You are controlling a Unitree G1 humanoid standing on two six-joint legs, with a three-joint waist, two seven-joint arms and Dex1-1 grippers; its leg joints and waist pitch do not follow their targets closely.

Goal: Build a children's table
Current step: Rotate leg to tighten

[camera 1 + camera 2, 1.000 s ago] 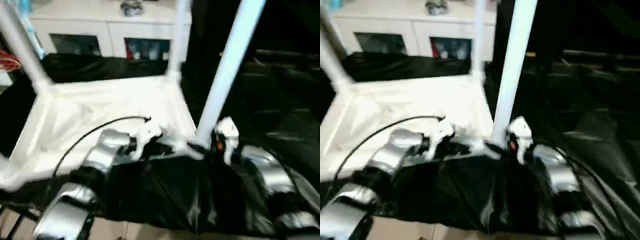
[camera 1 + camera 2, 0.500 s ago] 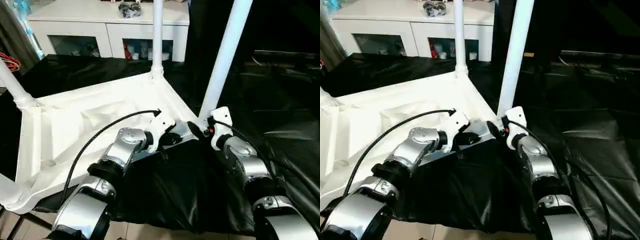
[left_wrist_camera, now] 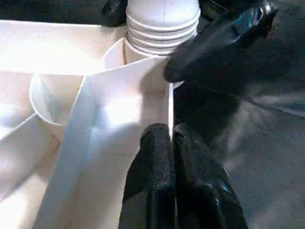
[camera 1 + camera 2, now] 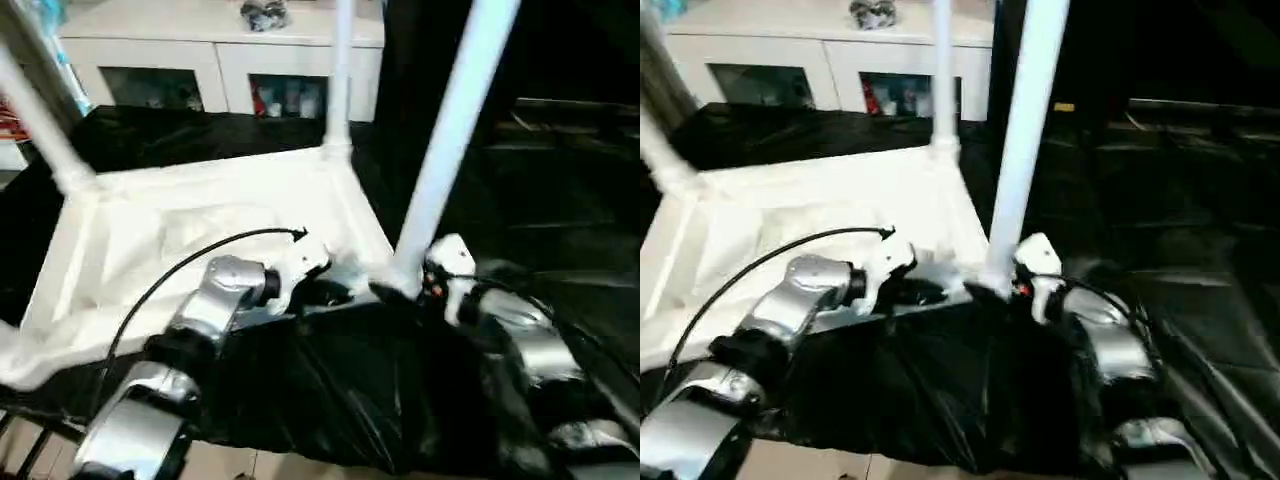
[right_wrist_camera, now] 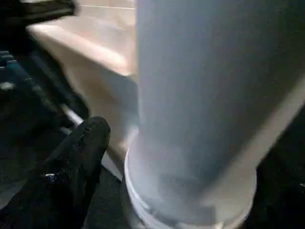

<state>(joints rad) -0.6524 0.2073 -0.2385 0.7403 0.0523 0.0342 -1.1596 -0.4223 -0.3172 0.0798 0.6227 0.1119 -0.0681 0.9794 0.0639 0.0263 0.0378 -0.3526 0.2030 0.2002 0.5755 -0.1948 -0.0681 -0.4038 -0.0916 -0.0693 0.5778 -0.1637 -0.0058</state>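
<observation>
On the black plastic sheet (image 4: 330, 390) that covers the work surface lies the white plastic children's table (image 4: 200, 240), turned upside down so its ribbed underside faces up. Three white tube legs stand up from its corner sockets in the head views: a near leg (image 4: 450, 130) close to the robot, a far leg (image 4: 341, 70) behind it, and a left leg (image 4: 35, 110) at the far left corner. The fourth, near left corner (image 4: 15, 360) shows only at the edge of the view, so I cannot tell if a leg is there.

There are two claws. The left gripper (image 3: 171, 138) has its two black fingers (image 3: 155, 157) pressed together, pinching the thin white edge wall of the table top just beside the near leg's socket. The right gripper (image 4: 405, 290) sits at the bottom of the near leg. One black finger (image 5: 76, 162) stands a little away from the leg, not touching it, so this claw is spread wide and holds nothing.

Behind the table stands one white cabinet with glass doors (image 4: 210, 60). One small dark thing (image 4: 262, 14) rests on top of it.
</observation>
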